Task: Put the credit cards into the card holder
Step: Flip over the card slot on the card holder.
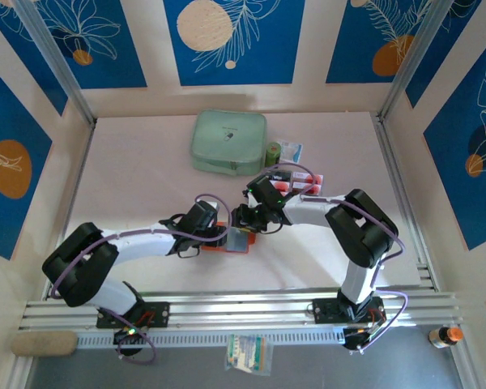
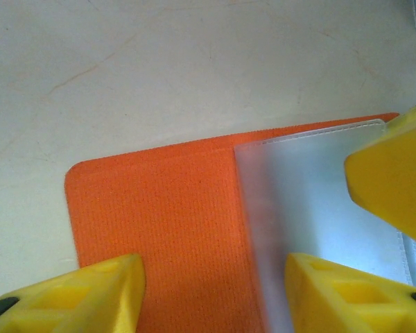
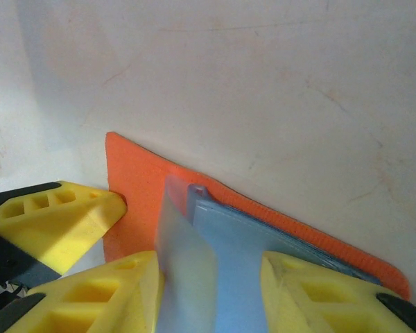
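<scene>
On my overhead feed, my two arms meet over the orange card holder [image 1: 231, 245] near the table [image 1: 130, 162] centre. The left gripper [image 1: 217, 235] is at its nine o'clock and the right gripper [image 1: 245, 219] at its one o'clock. A mint-green zip case [image 1: 229, 143] lies toward twelve, and a clear tray [image 1: 304, 174] holding credit cards [image 1: 285, 185] toward two. I cannot judge either jaw's opening from here.

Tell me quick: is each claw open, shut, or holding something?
Left gripper: open, jaws apart over the card holder.
Right gripper: open, with the holder's clear pocket standing loose between its jaws.
</scene>
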Controlling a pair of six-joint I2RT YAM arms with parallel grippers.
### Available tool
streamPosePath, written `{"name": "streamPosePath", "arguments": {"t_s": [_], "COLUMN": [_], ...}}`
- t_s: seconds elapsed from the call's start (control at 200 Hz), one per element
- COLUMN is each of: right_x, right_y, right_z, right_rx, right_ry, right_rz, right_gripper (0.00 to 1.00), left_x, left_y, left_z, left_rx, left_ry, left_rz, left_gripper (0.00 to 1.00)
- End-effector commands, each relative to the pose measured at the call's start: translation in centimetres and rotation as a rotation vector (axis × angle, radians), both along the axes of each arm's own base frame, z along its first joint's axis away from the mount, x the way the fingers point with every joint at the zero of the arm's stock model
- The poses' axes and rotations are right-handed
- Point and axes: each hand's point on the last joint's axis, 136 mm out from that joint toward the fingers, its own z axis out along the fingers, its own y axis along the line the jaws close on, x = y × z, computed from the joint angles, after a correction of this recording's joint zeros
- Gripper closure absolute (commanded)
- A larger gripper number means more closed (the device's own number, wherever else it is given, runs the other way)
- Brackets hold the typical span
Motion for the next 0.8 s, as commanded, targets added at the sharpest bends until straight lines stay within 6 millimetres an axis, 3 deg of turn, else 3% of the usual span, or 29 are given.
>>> {"name": "streamPosePath", "arguments": {"t_s": [0.0,0.225,0.55,0.795], "right_x": [-0.5,-0.4,-0.4,-0.7], "right_y": [0.1,1.5,2.7,4.5], "right_z": [-0.5,2.1,5.3,6.1], "right_rx": [0.013,0.114,0.207,0.227], "right_ry": [0.034,0.041,0.044,0.049], "right_rz": [0.006,0.027,0.026,0.041], "right_gripper": [0.57,0.57,0.56,0.56], "left_x": [-2.3,-2.1,-1.2,-1.2], "left_y": [0.7,0.6,1.1,2.4], "left_z": [-2.0,-0.7,5.0,7.3], "left_rx": [0.031,0.005,-0.091,-0.104], "left_ry": [0.088,0.062,-0.075,-0.134], "left_rz": [-0.021,-0.014,0.043,0.076], "left_gripper": [0.44,0.35,0.08,0.03]}}
